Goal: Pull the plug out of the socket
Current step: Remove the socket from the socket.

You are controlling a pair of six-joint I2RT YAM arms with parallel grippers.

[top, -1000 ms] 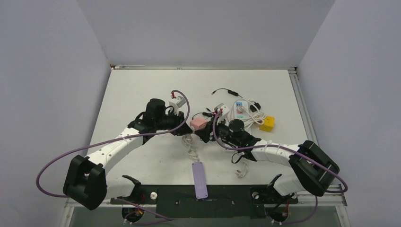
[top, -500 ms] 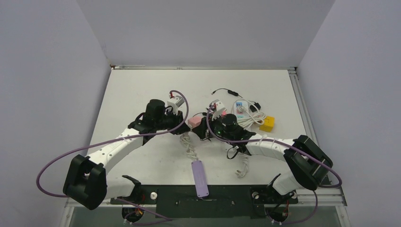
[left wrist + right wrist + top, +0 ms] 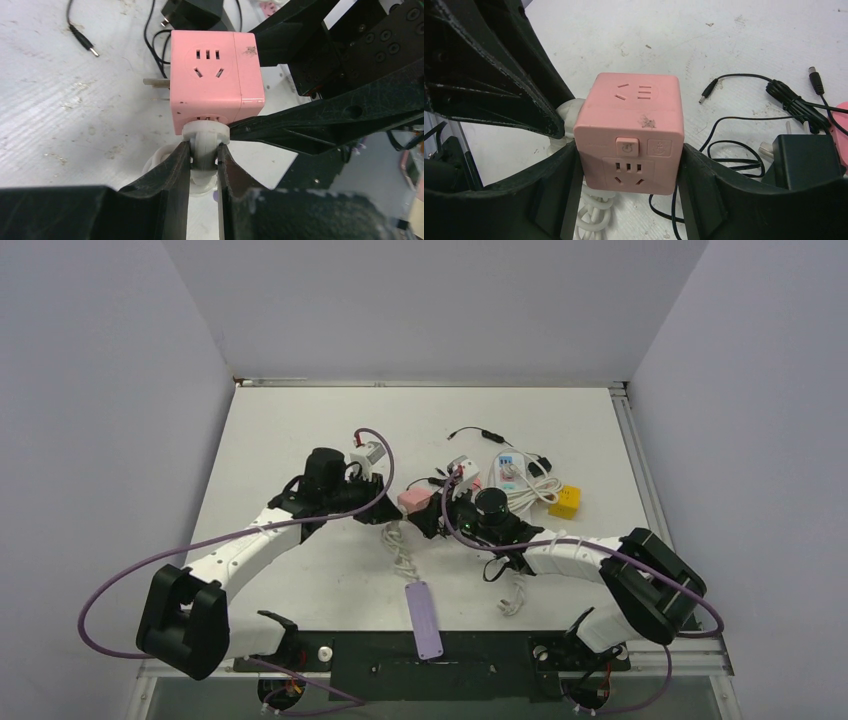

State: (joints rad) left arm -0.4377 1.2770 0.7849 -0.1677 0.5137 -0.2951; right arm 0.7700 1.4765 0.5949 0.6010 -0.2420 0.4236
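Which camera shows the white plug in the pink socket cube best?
Left wrist: the white plug sits in the pink socket cube, pinched by the left gripper. Right wrist shows only a sliver of it beside the cube. In the top view it is too small to make out.

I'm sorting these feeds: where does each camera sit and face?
Top external: above and behind, looking down at the table; left arm, right arm show.
Left wrist: looks along the left gripper, shut on the white plug.
Right wrist: looks along the right gripper, shut on the pink socket.
Wrist views share the pink socket.
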